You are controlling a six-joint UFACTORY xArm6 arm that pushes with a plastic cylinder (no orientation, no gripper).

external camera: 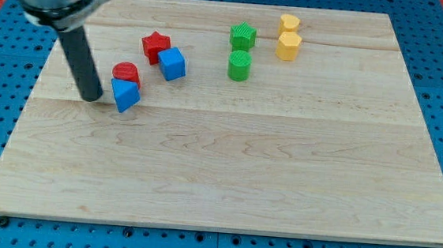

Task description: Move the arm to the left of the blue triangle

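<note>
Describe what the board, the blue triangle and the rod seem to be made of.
Board: pale wood, matte; grain lines and plank seams show.
Blue triangle: probably painted wood or plastic; flat, even colour, no grain visible.
Rod: dark, smooth, likely plastic or metal; my tip sits just to the triangle's left in the view.

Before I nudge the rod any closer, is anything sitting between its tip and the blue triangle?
Nothing visible is. My tip sits just on the view's left of the blue triangle, with only bare board in the narrow gap. The red block is behind the triangle, out of the way.
</note>
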